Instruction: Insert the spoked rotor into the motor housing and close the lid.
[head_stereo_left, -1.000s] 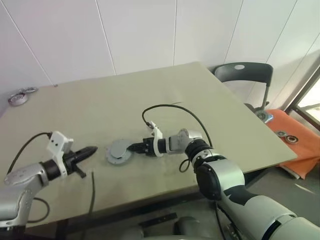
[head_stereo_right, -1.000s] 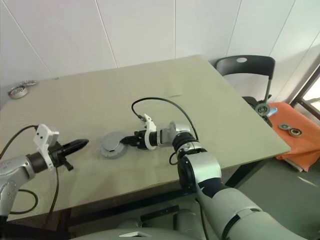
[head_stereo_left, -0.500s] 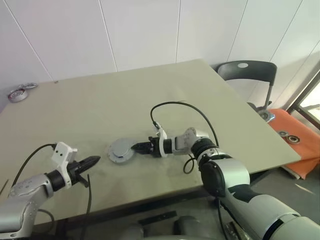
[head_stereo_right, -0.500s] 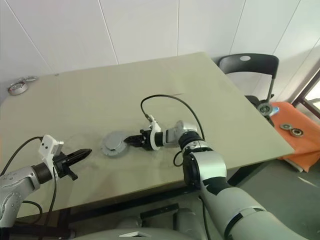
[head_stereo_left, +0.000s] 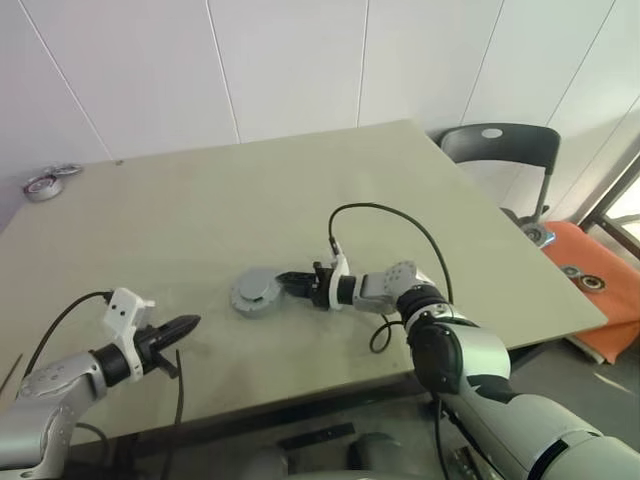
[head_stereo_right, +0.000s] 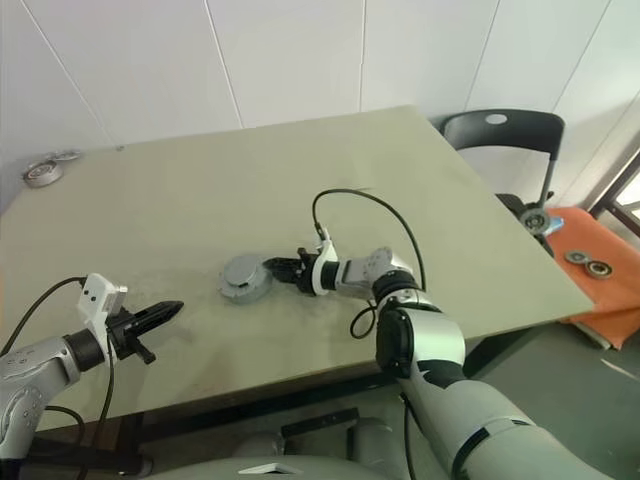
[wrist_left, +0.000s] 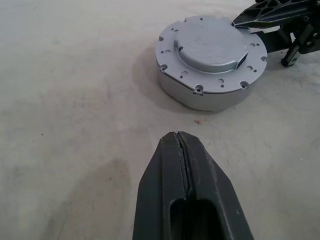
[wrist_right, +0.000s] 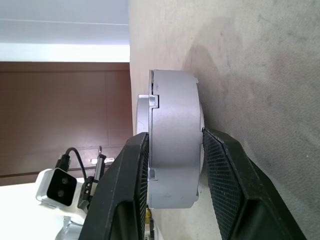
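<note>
The motor housing (head_stereo_left: 256, 293) sits on the table (head_stereo_left: 300, 200), near the middle of its front half. Its grey lid (wrist_left: 210, 44) is on top, so what is inside cannot be seen. The right gripper (head_stereo_left: 296, 280) reaches in from the right side. Its two black fingers (wrist_right: 120, 195) pinch the housing, one on the top and one on the bottom edge. It is hard to tell if the housing lies flat or is tipped up a little. The left gripper (head_stereo_left: 185, 325) hangs over the table nearer the robot, apart from the housing. Its fingers are pressed tight together and point toward the housing. It holds nothing. Some metal rings (head_stereo_left: 45, 182) lie at the far left corner.
</note>
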